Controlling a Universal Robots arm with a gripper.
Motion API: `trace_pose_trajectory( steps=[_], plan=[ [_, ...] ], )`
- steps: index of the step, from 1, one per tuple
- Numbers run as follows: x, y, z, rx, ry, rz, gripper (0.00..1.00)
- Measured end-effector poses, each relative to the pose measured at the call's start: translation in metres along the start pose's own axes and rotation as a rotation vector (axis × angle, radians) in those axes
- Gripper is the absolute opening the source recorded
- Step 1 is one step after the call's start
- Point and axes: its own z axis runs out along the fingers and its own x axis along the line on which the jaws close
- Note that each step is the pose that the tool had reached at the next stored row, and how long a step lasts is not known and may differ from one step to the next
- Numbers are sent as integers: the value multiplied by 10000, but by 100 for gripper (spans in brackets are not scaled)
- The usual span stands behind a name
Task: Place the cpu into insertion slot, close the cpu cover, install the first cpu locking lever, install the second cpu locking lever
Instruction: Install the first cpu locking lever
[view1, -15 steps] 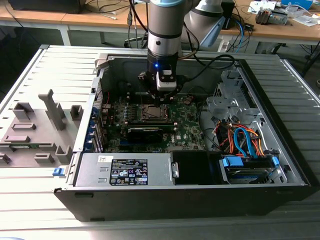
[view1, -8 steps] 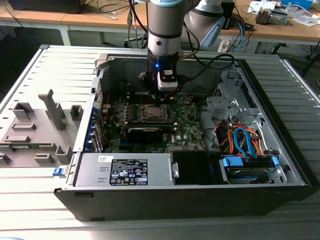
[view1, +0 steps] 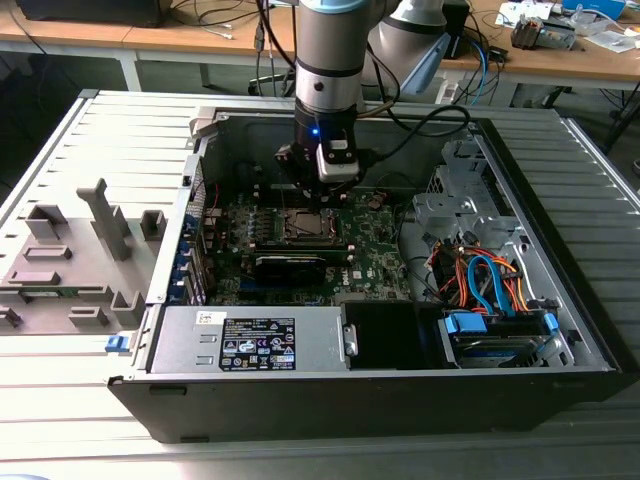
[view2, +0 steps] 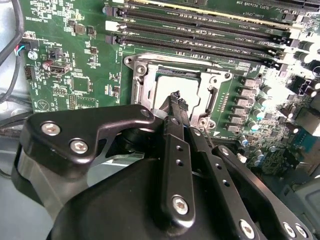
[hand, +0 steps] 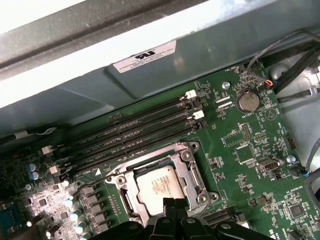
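Silvery chip (hand: 159, 186) sits in the socket (hand: 122, 190), cover (hand: 192, 175) looks down around it, gripper (view2: 176, 100) tips pinched together just above the chip's edge, so we'd press straight down on the cover, never the bare chip face.

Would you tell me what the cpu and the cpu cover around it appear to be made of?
The cpu: likely metal, matte silvery-tan face with a soft sheen. The cpu cover: probably stamped steel, bright silvery, with glinting edges.
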Motion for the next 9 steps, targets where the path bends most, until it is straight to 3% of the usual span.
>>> trace_pose_trajectory(
  steps=[9],
  plan=[
    [0, 0, 0, -4, -12, -391, 11]
  ],
)
